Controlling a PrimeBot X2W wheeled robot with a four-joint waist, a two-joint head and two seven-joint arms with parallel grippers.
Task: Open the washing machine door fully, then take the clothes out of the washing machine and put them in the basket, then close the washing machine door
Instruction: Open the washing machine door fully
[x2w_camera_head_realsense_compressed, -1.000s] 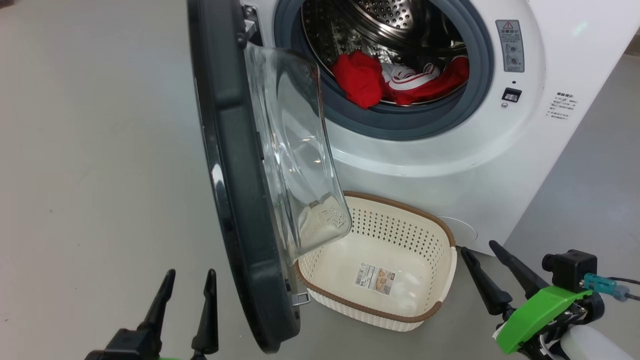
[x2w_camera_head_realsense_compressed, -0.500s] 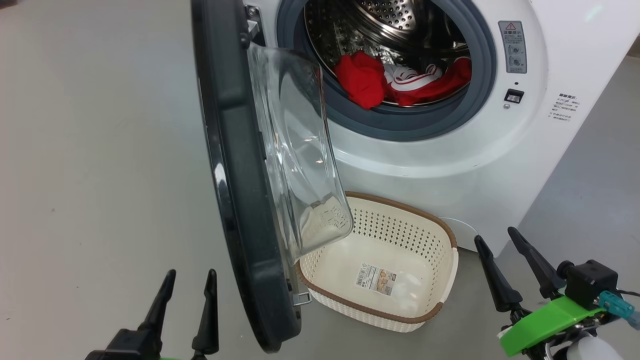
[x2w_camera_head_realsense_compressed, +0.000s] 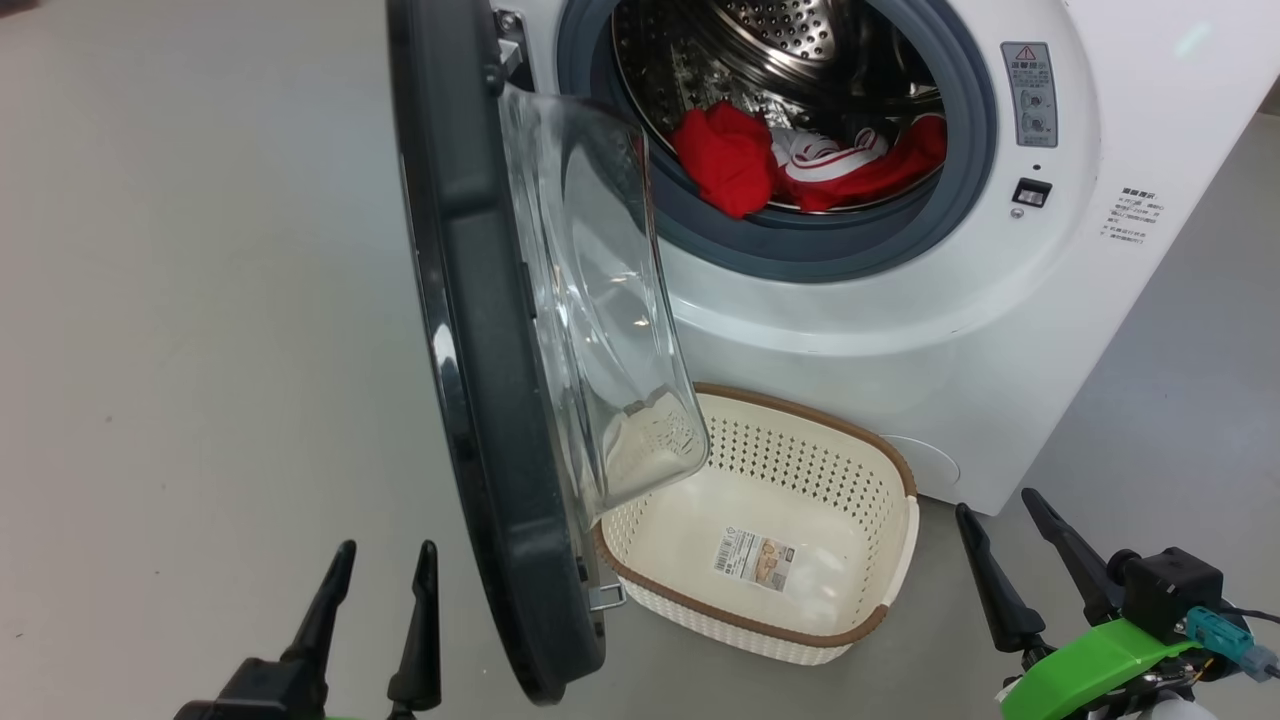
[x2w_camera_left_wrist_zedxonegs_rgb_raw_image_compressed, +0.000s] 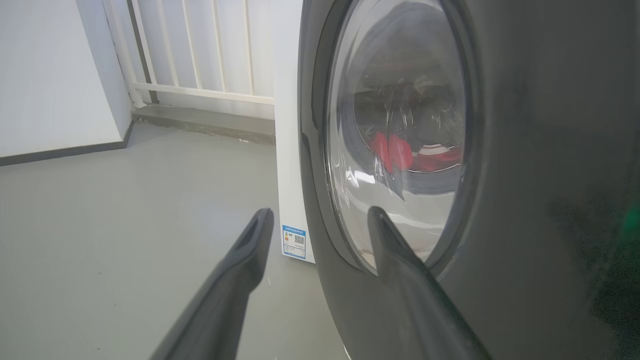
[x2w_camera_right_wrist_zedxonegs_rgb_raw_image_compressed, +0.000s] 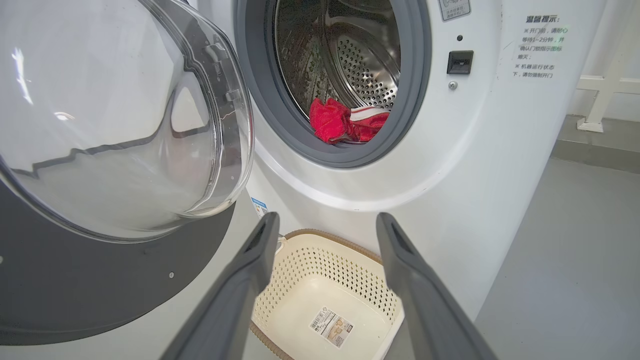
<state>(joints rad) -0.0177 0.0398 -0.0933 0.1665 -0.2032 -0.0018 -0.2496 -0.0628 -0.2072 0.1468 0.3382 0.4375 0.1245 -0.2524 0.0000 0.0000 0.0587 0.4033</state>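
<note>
Drawing back toward the lower right corner of the head view, with the right gripper (x2w_camera_head_realsense_compressed: 995, 500) spread wide, holding nothing, farther from the basket (x2w_camera_head_realsense_compressed: 800, 455) rim than 1 second ago. Suggests no reach into the drum (x2w_camera_head_realsense_compressed: 800, 40) yet: clothes (x2w_camera_head_realsense_compressed: 730, 160) unmoved, heaped at upper centre inside the washing machine (x2w_camera_head_realsense_compressed: 900, 330), well above and apart from both grippers. Shows the left gripper (x2w_camera_head_realsense_compressed: 388, 545) spread and empty at lower left, just beside the washing machine door (x2w_camera_head_realsense_compressed: 470, 350), swung out edge-on, probably needing a further push.
</note>
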